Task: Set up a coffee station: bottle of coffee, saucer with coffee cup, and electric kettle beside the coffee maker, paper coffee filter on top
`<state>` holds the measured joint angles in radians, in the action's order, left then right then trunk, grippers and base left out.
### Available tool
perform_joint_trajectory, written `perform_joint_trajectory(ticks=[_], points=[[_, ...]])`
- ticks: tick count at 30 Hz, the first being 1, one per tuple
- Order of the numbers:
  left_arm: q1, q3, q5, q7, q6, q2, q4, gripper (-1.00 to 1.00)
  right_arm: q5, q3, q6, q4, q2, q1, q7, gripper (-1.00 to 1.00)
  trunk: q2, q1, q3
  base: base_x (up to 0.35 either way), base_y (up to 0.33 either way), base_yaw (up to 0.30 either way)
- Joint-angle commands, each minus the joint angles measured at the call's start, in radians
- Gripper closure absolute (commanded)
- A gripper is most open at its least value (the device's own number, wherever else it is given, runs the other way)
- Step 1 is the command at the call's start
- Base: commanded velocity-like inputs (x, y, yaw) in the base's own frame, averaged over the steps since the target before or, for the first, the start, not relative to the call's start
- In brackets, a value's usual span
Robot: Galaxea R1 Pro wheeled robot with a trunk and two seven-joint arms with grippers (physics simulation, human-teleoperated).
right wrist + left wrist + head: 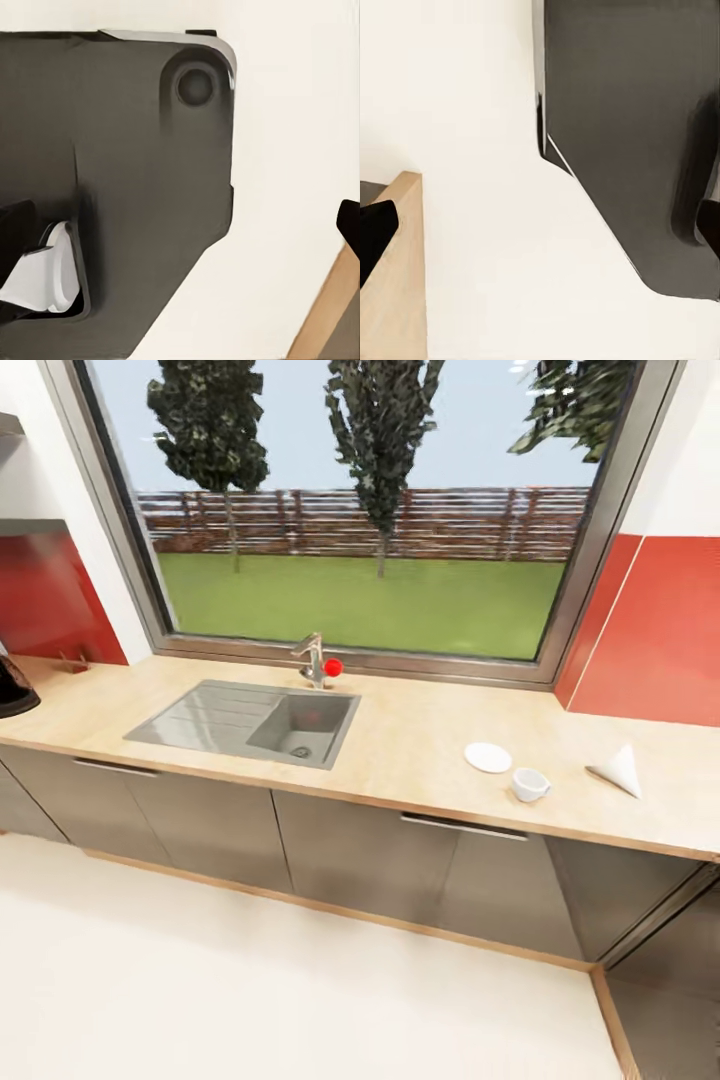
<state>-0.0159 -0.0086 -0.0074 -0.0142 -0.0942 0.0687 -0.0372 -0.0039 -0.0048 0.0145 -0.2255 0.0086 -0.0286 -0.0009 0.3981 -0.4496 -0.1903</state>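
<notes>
The saucer (488, 757), coffee cup (529, 784) and paper coffee filter (618, 769) lay on the bench (420, 735) right of the sink (250, 722), favouring the right arm; either end effector's state could not be told.

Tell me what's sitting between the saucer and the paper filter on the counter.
In the head view, the coffee cup stands between the saucer and the paper filter, close beside the saucer but not on it. The rest of that countertop stretch is bare.

I count one saucer (488, 757), one coffee cup (529, 784), one paper coffee filter (619, 770). One sink (250, 722), one faucet (313, 659).
</notes>
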Motion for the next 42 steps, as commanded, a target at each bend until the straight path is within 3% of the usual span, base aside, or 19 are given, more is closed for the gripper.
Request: perform_joint_trajectory(ticks=[1, 2, 14, 42], points=[[-0.002, -0.001, -0.001, -0.002, -0.004, 0.004, -0.007, -1.0, -0.002, -0.001, 0.001, -0.011, 0.0, -0.001, 0.001, -1.0, 0.002, 0.0, -0.003, 0.0, 0.0, -0.211], [-0.004, 0.0, 0.0, -0.002, -0.003, 0.017, -0.015, -1.0, -0.003, 0.0, 0.001, -0.02, 0.004, -0.001, 0.002, -1.0, 0.002, 0.0, -0.004, 0.0, 0.0, -0.24], [-0.004, 0.006, 0.006, 0.004, -0.005, 0.039, -0.016, -1.0, -0.001, 0.002, 0.002, -0.018, 0.007, -0.001, 0.006, -1.0, 0.002, 0.0, -0.002, 0.0, 0.0, -0.273], [-0.003, 0.007, 0.005, 0.01, -0.004, 0.034, -0.013, -1.0, 0.001, 0.002, 0.001, -0.017, 0.002, -0.001, 0.004, -1.0, 0.002, 0.0, 0.036, 0.053, 0.061, -0.172]])
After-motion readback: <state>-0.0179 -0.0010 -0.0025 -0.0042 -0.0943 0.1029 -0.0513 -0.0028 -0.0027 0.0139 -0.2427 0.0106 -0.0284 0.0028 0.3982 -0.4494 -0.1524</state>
